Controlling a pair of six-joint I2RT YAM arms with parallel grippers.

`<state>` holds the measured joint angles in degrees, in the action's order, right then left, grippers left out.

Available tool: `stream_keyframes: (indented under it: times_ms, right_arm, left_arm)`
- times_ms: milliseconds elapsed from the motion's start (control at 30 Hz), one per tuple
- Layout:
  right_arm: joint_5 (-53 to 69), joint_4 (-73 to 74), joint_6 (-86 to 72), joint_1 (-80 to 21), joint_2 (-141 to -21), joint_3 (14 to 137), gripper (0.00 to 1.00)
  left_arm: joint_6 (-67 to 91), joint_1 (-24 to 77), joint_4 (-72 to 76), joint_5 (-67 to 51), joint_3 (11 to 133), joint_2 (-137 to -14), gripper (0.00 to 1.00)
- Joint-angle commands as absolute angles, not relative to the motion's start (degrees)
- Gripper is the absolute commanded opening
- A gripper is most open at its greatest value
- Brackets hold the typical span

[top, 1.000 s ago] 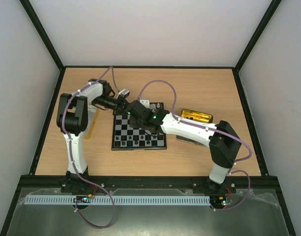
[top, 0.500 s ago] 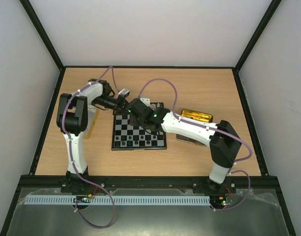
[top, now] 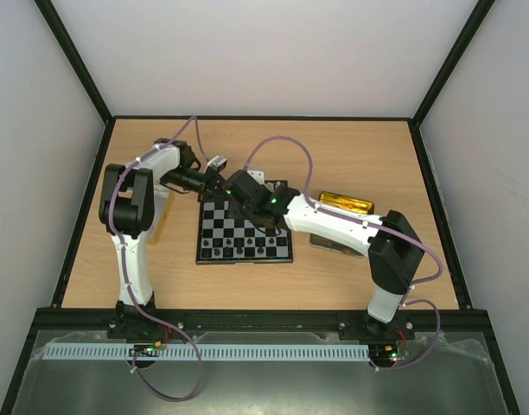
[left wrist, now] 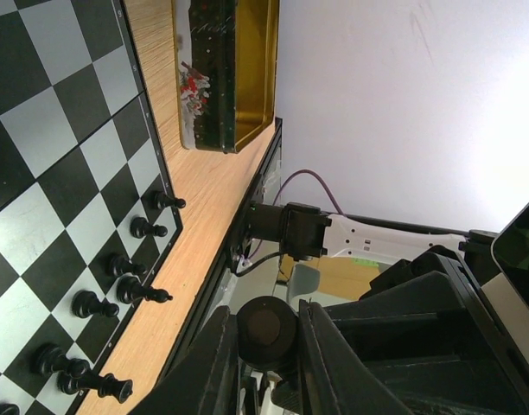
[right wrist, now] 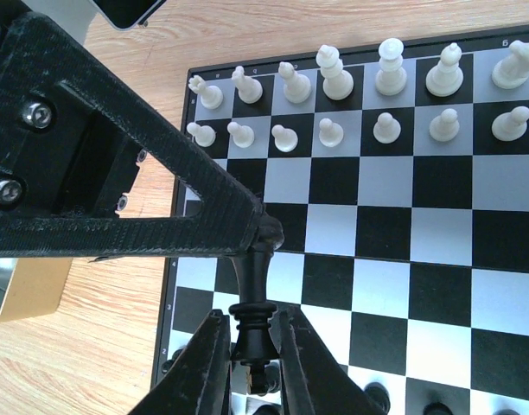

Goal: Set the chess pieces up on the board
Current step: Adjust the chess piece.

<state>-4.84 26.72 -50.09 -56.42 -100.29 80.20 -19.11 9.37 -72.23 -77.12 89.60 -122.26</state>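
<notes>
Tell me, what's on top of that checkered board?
White pieces in two rows at one edge, black pieces opposite. The right claw has its fingers around another black piece. Squares beneath it are hidden.

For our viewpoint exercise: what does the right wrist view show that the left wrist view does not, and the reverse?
Right wrist only: white pieces in two rows along one edge of the board, and a tall black piece in side profile, between the fingers of the right pincer. Left wrist only: the printed outside of the gold tin and part of the right arm. Both: the board, the wooden table, and black pieces, though these barely enter the right wrist view's bottom edge.
</notes>
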Motion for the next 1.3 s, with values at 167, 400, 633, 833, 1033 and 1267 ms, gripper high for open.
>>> stream_keyframes:
  times_ms: [167, 400, 633, 833, 1033, 1267]
  right_arm:
    - [-7.05, 27.38, -48.96, -55.14, -102.42, 83.87, 0.11]
    - [-6.85, 27.68, -48.60, -54.93, -102.48, 84.29, 0.05]
    - [-6.97, 28.28, -48.69, -54.91, -102.70, 84.63, 0.10]
    - [-7.19, 28.39, -48.87, -54.88, -102.66, 84.63, 0.22]
    - [-6.46, 28.05, -49.04, -54.83, -102.90, 84.34, 0.21]
    - [-5.00, 27.51, -49.20, -54.83, -103.19, 84.11, 0.21]
  left_arm:
    - [-20.82, 9.23, -74.35, -77.44, 89.62, -122.93, 0.02]
    - [-20.83, 9.23, -74.29, -77.51, 89.55, -122.72, 0.02]
    - [-20.82, 9.23, -74.29, -77.52, 89.47, -122.44, 0.02]
    - [-20.83, 9.21, -74.27, -77.43, 89.45, -122.44, 0.02]
    - [-20.83, 9.23, -74.26, -77.34, 89.51, -122.53, 0.02]
    - [-20.83, 9.22, -74.35, -77.39, 89.71, -123.06, 0.02]
